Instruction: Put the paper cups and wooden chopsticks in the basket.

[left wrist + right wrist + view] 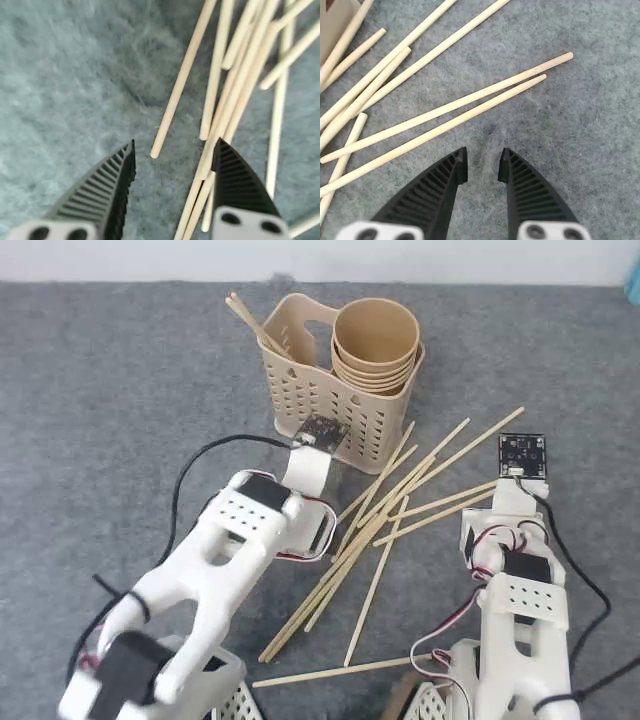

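Spread wide and empty, left gripper (175,147) is hovering over the loose wooden chopsticks (385,515), which are lying crisscrossed on the grey carpet (100,390) just beside the basket (300,400). Light, stiff and round, they are probably going to roll; pinching one mid-length looks safest. Paper cups (375,340) are sitting stacked in the basket. Right gripper (483,152), narrowly parted, is hanging nearby.

— What's the surface like?
— A grey fuzzy surface (100,390).
— What's on it?
— A beige perforated plastic basket (330,410) stands far back. Pale wooden chopsticks (385,512) lie scattered and crossing just in front; a single chopstick (340,669) lies apart, nearer.
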Controlling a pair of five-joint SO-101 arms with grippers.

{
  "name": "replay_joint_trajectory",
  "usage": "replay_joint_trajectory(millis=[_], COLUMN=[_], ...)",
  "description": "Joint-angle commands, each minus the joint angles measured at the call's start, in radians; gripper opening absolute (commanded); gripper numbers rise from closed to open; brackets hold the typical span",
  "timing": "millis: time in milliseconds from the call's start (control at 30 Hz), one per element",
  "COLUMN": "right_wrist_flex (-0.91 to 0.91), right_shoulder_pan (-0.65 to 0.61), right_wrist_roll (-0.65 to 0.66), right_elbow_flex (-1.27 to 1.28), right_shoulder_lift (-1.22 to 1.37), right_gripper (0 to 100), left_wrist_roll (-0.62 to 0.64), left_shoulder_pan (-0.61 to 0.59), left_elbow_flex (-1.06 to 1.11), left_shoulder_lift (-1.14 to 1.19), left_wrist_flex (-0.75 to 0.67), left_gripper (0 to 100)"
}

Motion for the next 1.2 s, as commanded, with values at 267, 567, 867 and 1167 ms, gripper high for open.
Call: replay_joint_trajectory(millis=[267,567,867,1167], right_wrist_flex=[-0.018,-0.018,-0.019,-0.019], right_shoulder_pan=[-0.012,-0.012,-0.012,-0.012], right_wrist_roll=[0.021,0.021,0.021,0.021], right_elbow_flex=[-0.005,-0.005,-0.005,-0.005], right_shoulder_lift=[0.002,0.002,0.002,0.002], right_gripper=[12.3,12.3,12.3,12.3], left_wrist_roll=[0.021,0.083,0.077,0.074], left_shoulder_pan=[0.000,0.000,0.054,0.137], left_elbow_flex=[0.041,-0.056,-0.048,-0.047], left_shoulder_lift=[0.133,0.319,0.319,0.318], left_wrist_flex=[-0.278,-0.255,-0.219,-0.009], left_gripper=[24,22,1,1])
